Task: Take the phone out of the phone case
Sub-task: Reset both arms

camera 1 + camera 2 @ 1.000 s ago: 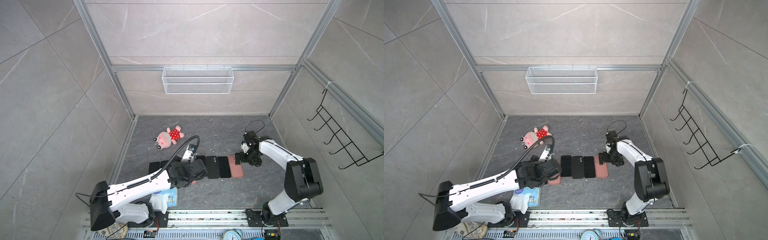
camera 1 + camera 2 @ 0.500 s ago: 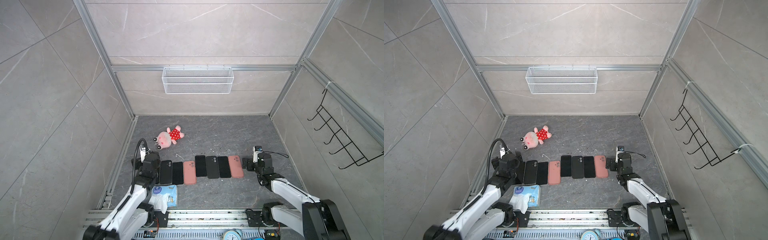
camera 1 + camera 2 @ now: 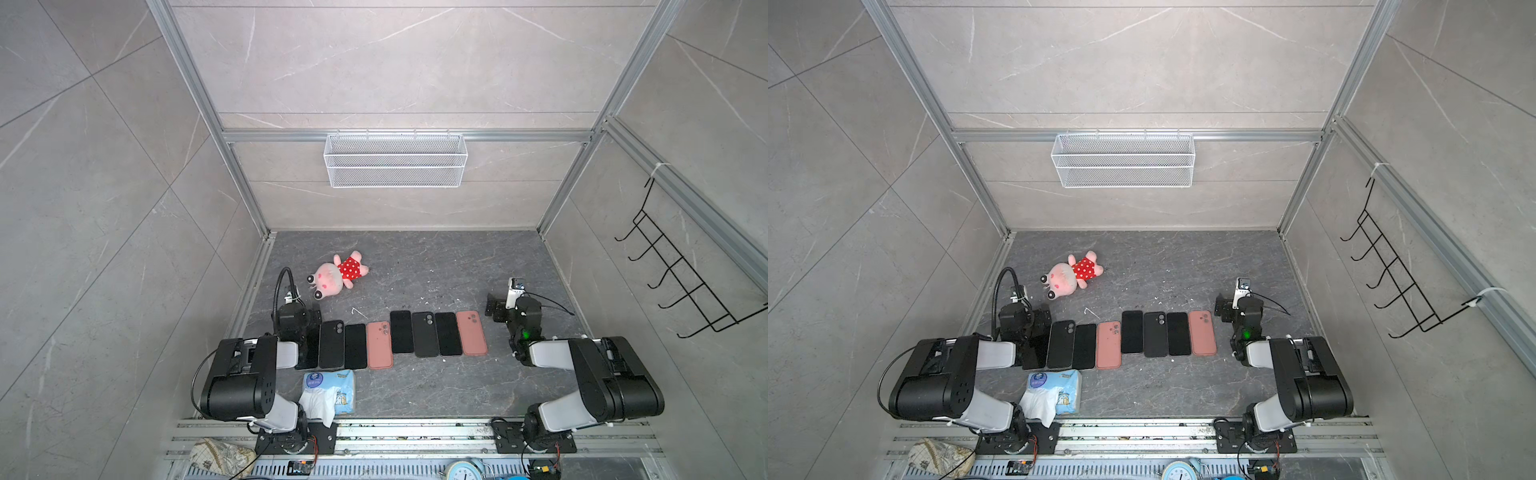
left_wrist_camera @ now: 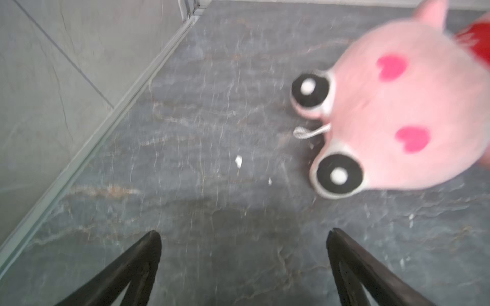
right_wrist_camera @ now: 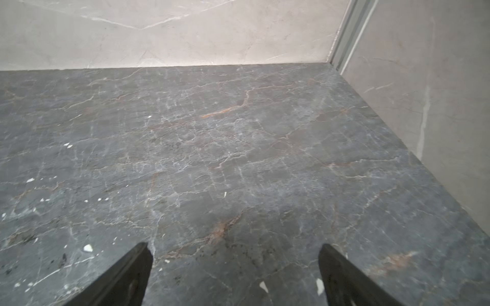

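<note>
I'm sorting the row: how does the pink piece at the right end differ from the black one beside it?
Colour: the pink piece is salmon pink, the black piece glossy black. Face: the pink piece shows camera lenses at its far end; the black piece shows none. Both lie flat, lengthwise, side by side.
</note>
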Controlling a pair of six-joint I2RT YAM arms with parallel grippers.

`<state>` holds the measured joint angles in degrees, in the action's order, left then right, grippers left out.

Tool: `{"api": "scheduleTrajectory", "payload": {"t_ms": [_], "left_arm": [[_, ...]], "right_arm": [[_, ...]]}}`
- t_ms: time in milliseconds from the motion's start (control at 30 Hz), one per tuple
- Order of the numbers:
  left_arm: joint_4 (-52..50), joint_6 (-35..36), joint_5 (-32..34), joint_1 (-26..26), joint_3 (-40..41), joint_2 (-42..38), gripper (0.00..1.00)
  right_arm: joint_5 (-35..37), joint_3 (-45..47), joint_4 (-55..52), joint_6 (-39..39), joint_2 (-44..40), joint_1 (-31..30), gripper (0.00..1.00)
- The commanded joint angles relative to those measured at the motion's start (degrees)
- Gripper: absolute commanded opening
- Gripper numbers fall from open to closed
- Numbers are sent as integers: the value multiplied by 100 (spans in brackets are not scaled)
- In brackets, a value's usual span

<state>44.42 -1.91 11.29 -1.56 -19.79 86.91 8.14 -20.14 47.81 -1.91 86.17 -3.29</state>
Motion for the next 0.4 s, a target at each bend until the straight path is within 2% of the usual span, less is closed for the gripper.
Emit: {"api": "scheduleTrajectory", "payload": {"t_ms": [0, 367], "left_arm": [[450, 77, -303, -37, -93, -57, 100], [476, 34, -169, -36, -45, -112, 100]], "right_arm": [[-58, -60, 239, -85, 15, -19, 100], [-61, -49, 253, -94, 5, -18, 100]]}}
